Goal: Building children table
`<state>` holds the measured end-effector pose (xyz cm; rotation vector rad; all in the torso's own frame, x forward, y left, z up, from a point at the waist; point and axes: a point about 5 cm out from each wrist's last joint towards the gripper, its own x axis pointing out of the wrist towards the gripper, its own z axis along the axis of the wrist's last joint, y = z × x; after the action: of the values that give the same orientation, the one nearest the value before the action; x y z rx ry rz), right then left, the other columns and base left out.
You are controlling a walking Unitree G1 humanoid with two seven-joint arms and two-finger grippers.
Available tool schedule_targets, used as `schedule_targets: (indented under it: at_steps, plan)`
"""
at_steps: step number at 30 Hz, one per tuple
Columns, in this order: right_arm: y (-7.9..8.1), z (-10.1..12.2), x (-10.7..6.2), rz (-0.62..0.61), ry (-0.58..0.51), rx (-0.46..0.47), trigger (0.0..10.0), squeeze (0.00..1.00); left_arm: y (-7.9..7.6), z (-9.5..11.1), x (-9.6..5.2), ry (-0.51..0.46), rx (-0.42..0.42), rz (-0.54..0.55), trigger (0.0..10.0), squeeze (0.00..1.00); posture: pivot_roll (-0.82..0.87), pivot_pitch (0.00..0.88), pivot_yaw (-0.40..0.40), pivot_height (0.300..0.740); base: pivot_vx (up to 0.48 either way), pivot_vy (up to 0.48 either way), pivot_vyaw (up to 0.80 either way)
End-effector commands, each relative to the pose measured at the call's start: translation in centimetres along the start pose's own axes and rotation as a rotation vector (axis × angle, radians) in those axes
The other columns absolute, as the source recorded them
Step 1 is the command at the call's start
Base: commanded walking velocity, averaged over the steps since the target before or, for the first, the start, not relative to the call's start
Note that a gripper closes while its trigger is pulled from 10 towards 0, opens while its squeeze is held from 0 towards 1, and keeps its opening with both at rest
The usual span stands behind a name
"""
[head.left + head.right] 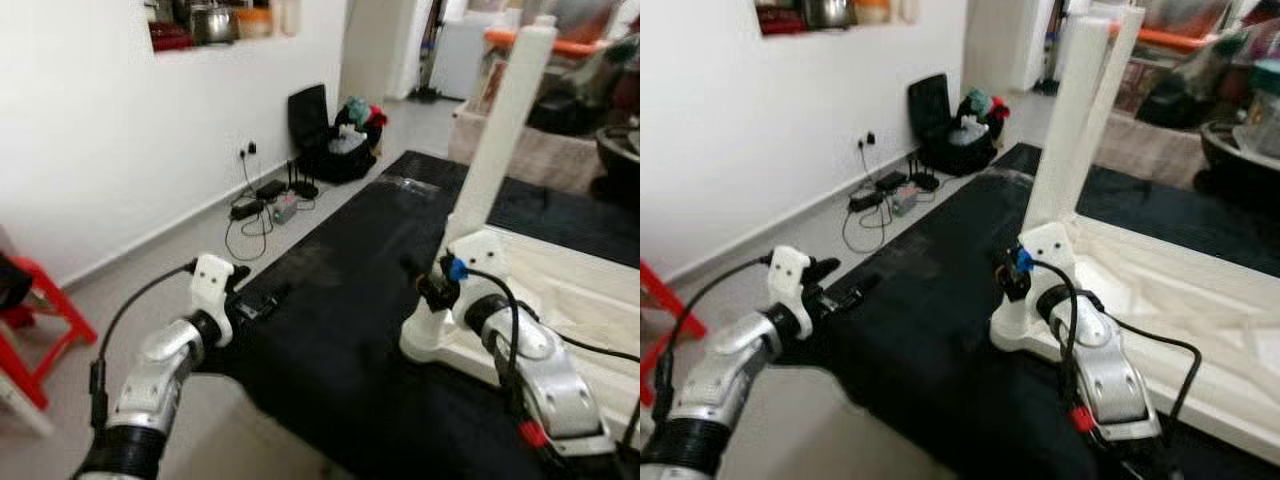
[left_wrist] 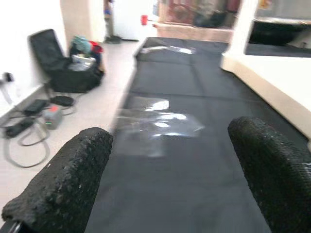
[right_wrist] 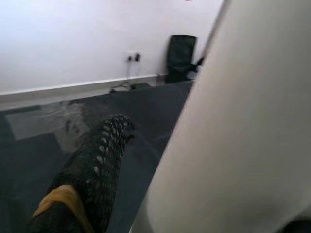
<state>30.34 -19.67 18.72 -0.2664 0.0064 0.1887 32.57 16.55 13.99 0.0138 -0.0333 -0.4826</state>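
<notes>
Open at the base of an upright white table leg (image 1: 500,130), the right gripper (image 1: 432,285) is close to the post where it meets the corner of the overturned white tabletop (image 1: 560,290), one black mesh finger (image 3: 97,165) visible flat beside the pale leg in the wrist view. The tabletop lies upside down on a black cloth (image 1: 340,330) spread across a raised table, the leg standing at its near-left corner and rising tall above the arm. To the robot's left, the left gripper (image 1: 250,300) hovers low over the cloth's near edge with its two fingers (image 2: 63,184) spread wide apart and nothing between them; a patch of clear plastic film (image 2: 160,124) lies on the cloth just ahead of it. Beyond the cloth, bare grey floor runs to a white wall (image 1: 90,120), where a tangle of cables and chargers (image 1: 262,205) sits below a socket. An open black suitcase (image 1: 325,135) stuffed with coloured clothes stands farther along the wall, and part of a red stool (image 1: 35,320) shows at the far left.
</notes>
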Motion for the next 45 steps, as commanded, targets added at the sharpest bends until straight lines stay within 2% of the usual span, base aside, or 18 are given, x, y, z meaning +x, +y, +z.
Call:
schedule_targets:
  at_steps: [1,6,11,13,15,17,18,23,33,45]
  plan:
    - [1.2,0.6,0.3,0.044,-0.036,-0.001,10.0,0.00,0.4,-0.2,-0.2,0.019,0.008,0.018,10.0,0.00,0.04,0.000,-0.103,0.740,0.000,0.000,0.00]
    - [1.0,0.4,0.5,0.010,-0.010,0.037,10.0,0.00,0.4,-0.2,-0.2,0.022,0.009,0.025,10.0,0.00,0.04,0.000,-0.103,0.740,0.000,0.000,0.00]
    - [1.2,-0.1,0.2,-0.061,0.029,0.165,10.0,0.00,0.5,-0.4,-0.2,0.028,0.009,0.030,10.0,0.00,0.04,0.000,-0.105,0.740,0.000,0.000,-0.74]
    - [1.3,-0.5,0.0,-0.080,0.052,0.187,10.0,0.00,0.4,-0.4,-0.3,0.030,0.009,0.030,10.0,0.00,0.04,0.000,-0.105,0.740,0.000,0.000,-0.80]
    - [1.3,-0.5,0.0,-0.080,0.052,0.187,10.0,0.00,0.4,-0.4,-0.3,0.030,0.009,0.030,10.0,0.00,0.04,0.000,-0.105,0.740,0.000,0.000,-0.80]
    - [1.3,-2.1,-0.5,-0.148,0.122,0.194,10.0,0.00,0.4,-0.5,-0.2,0.034,0.010,0.032,10.0,0.00,0.03,0.000,-0.105,0.740,0.000,0.000,0.00]
    - [1.2,-2.7,-0.7,-0.173,0.150,0.169,10.0,0.00,0.3,-0.6,-0.2,0.035,0.011,0.034,10.0,0.00,0.03,0.000,-0.105,0.740,0.000,0.000,0.00]
    - [1.0,-3.1,-0.8,-0.192,0.172,0.146,10.0,0.00,0.4,-0.6,-0.1,0.039,0.012,0.037,10.0,0.00,0.03,0.000,-0.102,0.740,0.000,0.000,0.00]
    - [2.4,-2.0,-0.6,-0.121,0.132,0.224,10.0,0.00,0.5,-0.8,-0.1,0.047,-0.011,0.050,10.0,0.00,0.03,0.000,-0.106,0.740,0.000,0.000,-0.68]
    - [2.9,-1.2,-0.6,-0.113,0.083,0.315,10.0,0.00,0.5,-0.7,0.0,0.042,-0.016,0.045,10.0,0.00,0.02,0.000,-0.099,0.740,0.000,0.432,-0.14]
